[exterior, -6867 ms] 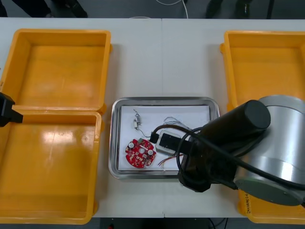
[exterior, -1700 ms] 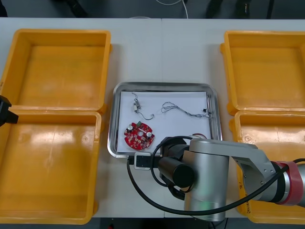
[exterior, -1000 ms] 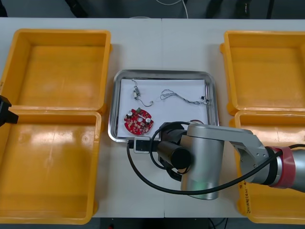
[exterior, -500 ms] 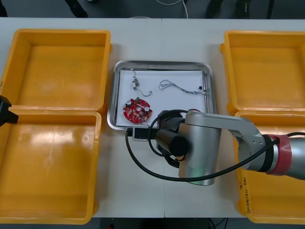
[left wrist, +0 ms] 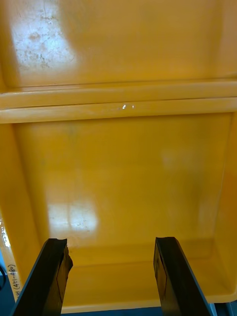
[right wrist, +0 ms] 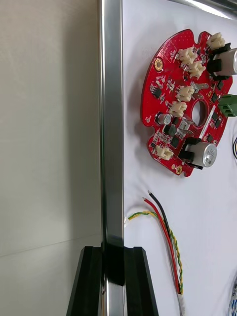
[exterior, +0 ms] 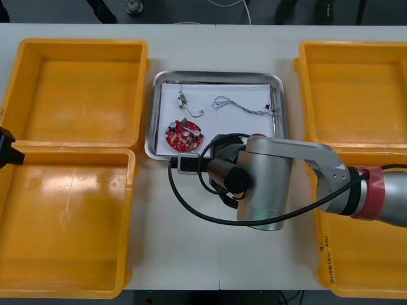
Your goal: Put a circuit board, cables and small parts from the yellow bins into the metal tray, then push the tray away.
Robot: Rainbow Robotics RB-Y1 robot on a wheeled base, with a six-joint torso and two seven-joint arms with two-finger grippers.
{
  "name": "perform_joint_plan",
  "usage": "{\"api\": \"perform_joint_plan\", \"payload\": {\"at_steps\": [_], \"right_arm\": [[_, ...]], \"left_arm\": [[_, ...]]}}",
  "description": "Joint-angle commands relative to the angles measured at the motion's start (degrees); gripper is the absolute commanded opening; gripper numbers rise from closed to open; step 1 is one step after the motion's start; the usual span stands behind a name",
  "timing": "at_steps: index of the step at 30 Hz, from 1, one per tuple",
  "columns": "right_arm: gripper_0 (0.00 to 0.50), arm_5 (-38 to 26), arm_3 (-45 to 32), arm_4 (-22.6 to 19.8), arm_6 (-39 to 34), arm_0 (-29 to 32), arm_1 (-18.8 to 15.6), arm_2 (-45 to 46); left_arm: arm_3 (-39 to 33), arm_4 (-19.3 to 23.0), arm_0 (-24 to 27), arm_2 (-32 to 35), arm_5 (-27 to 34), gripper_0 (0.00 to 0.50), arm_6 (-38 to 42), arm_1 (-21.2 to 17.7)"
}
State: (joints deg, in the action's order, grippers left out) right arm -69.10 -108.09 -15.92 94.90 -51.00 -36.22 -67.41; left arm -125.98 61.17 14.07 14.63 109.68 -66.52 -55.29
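The metal tray (exterior: pixel 216 75), white inside, lies between the yellow bins, toward the table's far side. It holds a round red circuit board (exterior: pixel 184 135), a twisted blue and white cable (exterior: pixel 241 105) and a small metal part (exterior: pixel 183 100). My right arm (exterior: pixel 264 181) covers the tray's near edge. In the right wrist view my right gripper (right wrist: pixel 113 279) is shut on the tray's rim (right wrist: pixel 111 123), one finger on each side. Past it lie the circuit board (right wrist: pixel 185 98) and a red and yellow cable (right wrist: pixel 165 224). My left gripper (left wrist: pixel 113 276) stands open above the near left bin (left wrist: pixel 123 173).
Two yellow bins (exterior: pixel 76 92) stand on the left and two (exterior: pixel 353 92) on the right, their floors bare where they show. Bare table (exterior: pixel 216 44) runs between the tray and the far edge. The left arm's tip (exterior: pixel 7 147) shows at the left edge.
The tray has slid steadily away from me toward the table's far edge, with my right gripper on its near rim following it. The left arm has not moved.
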Motion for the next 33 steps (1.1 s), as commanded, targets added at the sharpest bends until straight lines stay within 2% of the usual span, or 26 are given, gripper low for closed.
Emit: {"api": "perform_joint_plan", "payload": {"at_steps": [1,5,15,22,33], "right_arm": [[0.0,2.1,1.9,-2.1,0.4,-4.5,-1.4,-0.7],[0.0,3.9,3.9,-4.2,0.7,-6.0,-1.4,-0.6],[0.0,6.5,7.6,-4.7,1.1,-8.2,-1.4,-0.7],[0.0,8.8,11.0,-9.2,1.9,-10.9,-1.4,-0.7],[0.0,13.7,14.4,-9.3,2.6,-14.7,-1.5,-4.4]], "left_arm": [[-0.8,-0.3,-0.9,1.6,0.3,0.5,-3.0,-2.6],[-0.8,-0.3,-0.9,1.6,0.3,0.5,-3.0,-2.6],[-0.8,-0.3,-0.9,1.6,0.3,0.5,-3.0,-2.6],[-0.8,-0.3,-0.9,1.6,0.3,0.5,-3.0,-2.6],[-0.8,-0.3,-0.9,1.6,0.3,0.5,-3.0,-2.6]]}}
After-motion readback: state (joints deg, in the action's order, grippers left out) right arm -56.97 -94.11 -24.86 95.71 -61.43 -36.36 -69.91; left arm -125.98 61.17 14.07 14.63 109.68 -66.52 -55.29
